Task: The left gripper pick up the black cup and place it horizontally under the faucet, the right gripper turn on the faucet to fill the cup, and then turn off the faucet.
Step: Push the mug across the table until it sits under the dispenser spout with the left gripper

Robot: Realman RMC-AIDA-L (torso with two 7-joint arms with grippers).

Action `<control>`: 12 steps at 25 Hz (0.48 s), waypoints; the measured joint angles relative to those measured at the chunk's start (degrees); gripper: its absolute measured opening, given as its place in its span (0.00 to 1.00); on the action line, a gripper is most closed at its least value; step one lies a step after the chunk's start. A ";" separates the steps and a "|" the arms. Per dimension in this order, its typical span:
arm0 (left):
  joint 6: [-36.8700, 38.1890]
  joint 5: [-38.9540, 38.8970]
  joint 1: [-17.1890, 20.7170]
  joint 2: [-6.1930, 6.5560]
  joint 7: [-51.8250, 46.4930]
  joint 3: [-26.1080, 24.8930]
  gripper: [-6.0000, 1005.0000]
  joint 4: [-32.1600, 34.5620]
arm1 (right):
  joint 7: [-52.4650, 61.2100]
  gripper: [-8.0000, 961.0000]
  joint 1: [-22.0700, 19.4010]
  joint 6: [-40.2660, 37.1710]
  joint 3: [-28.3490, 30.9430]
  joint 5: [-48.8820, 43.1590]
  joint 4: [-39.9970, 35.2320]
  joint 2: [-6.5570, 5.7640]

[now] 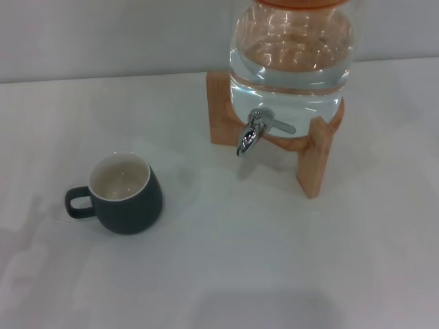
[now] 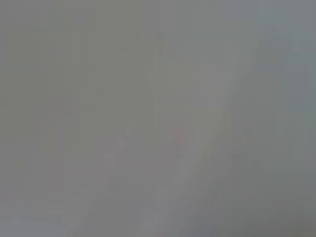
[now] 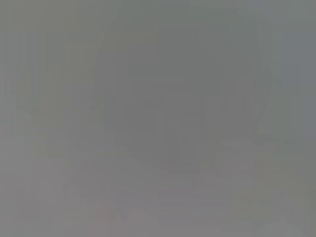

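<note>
Frankly, neither my left gripper nor my right gripper appears in any view, so I cannot tell how far either one is open or whether it has hold of anything. Both wrist views give only a flat grey blur with no shape I can name, and the head view shows no part of either arm.

What the head view does show is the work in front of me. The black cup (image 1: 127, 194) stands upright on the white table (image 1: 274, 260), toward my left and nearer to me than the jar. Its cream inside faces up and looks empty, and its loop handle (image 1: 80, 202) sticks out to my left. Nothing touches it.

Farther back and to my right sits the clear glass water jar (image 1: 291, 58), holding water, with an orange band at its upper edge where the view cuts it off. It rests on a light wooden stand (image 1: 312, 161) with plank legs. The faucet (image 1: 255, 130) projects from the jar's lower front, between the stand's legs, its chrome spout angled down toward the table and its flat lever pointing off to my right. The cup is well apart from the faucet, off to its left and closer to me, not beneath the spout.
</note>
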 joint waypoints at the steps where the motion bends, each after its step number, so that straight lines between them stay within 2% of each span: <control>1: 0.09 -0.01 -0.07 -0.05 0.17 -0.01 0.88 -0.10 | -0.14 0.88 0.11 0.02 0.08 0.05 -0.32 -0.06; 7: 0.80 0.56 -1.11 -0.27 0.48 0.36 0.88 -1.93 | -0.13 0.88 0.84 -0.91 0.23 0.11 -1.63 -1.39; 12: 2.12 2.35 -1.74 -0.30 2.42 0.43 0.87 -2.67 | -0.38 0.88 0.91 -0.86 0.33 0.16 -1.85 -1.54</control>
